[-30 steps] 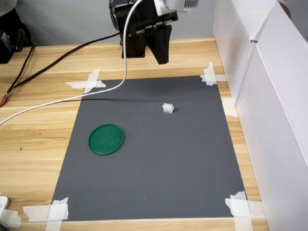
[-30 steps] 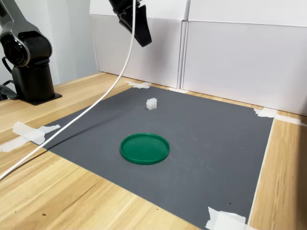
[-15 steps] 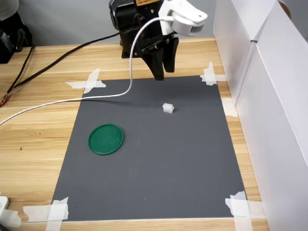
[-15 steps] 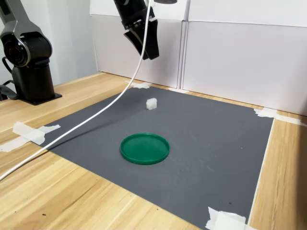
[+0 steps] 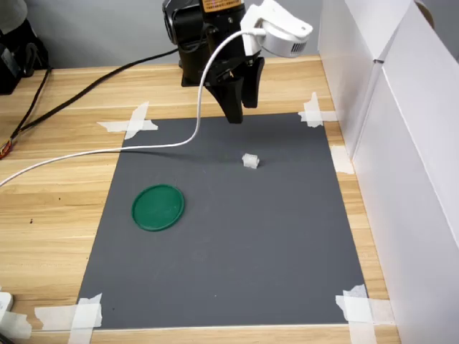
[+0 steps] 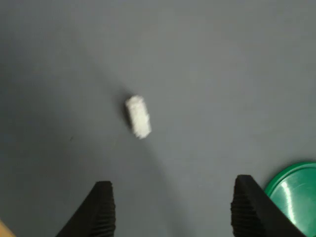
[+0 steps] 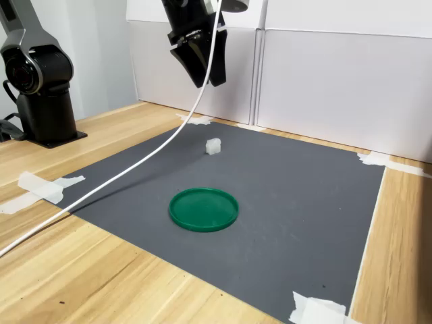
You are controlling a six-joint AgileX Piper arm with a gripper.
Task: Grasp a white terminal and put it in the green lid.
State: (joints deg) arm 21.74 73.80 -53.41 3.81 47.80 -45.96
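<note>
The white terminal (image 5: 249, 161) lies on the dark grey mat (image 5: 237, 244), a little above and right of the middle of the first exterior view; in the second exterior view it sits left of centre (image 7: 213, 146), beyond the green lid (image 7: 203, 208). The green lid rests flat on the same mat, well apart from the terminal, at the middle left of the first exterior view (image 5: 158, 207). Nothing lies in it.

The gripper (image 5: 239, 113) hangs in the air above the far edge of the mat, near the top centre of the first exterior view, holding nothing. Only the wrist view shows the gap plainly: the two black ribbed fingers (image 6: 101, 210) stand wide apart, with the blurred terminal (image 6: 138, 116) on bare mat beyond them and an arc of the green lid (image 6: 294, 192) cut by the frame's edge.

A white cable (image 5: 107, 150) trails from the wrist camera (image 5: 283, 30) across the wooden surface (image 5: 57, 215). White tape (image 5: 131, 123) holds the mat's corners. Only the second exterior view shows a black robot base (image 7: 37, 81) at its left, and white panels (image 7: 337, 88) behind. An orange label on the arm is too small to read.
</note>
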